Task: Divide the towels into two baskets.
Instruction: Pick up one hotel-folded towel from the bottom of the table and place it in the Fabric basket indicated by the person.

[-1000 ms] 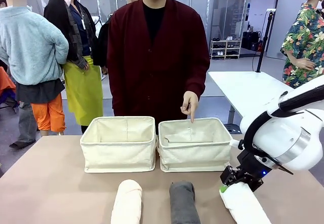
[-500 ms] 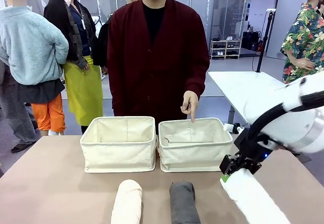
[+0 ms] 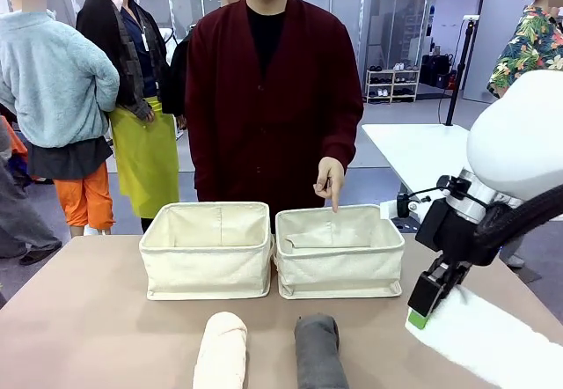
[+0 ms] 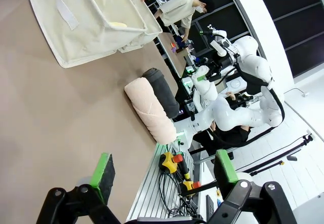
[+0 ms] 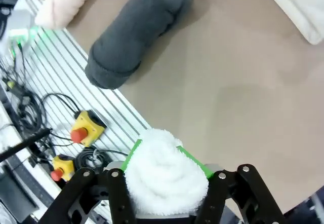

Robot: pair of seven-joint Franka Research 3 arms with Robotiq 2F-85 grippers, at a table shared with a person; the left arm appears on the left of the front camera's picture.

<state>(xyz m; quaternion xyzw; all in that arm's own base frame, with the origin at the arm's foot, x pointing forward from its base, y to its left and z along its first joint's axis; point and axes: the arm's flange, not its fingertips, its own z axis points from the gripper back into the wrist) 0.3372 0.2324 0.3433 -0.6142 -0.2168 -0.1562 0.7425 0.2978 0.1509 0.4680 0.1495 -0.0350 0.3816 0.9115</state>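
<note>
Probably robotics lab: glass partitions (image 3: 183, 2), emergency-stop boxes (image 5: 87, 125), slotted aluminium frame (image 5: 71, 77), cables (image 5: 29, 113).

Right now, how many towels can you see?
4: cream and dark grey on the table, white in the right gripper, pale yellow peeking from a basket. More may hide inside baskets.

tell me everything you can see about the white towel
The white towel is a thick, fluffy roll of terry-looking cloth, and the right wrist view shows its coiled end. The right gripper is shut on it near one end, green pads pressing on both sides. It looks lifted off the table, tilted, to the right of the right-hand basket. It slants down out of the front view's lower right corner, so its far end is hidden. Nothing else seems to touch it.
</note>
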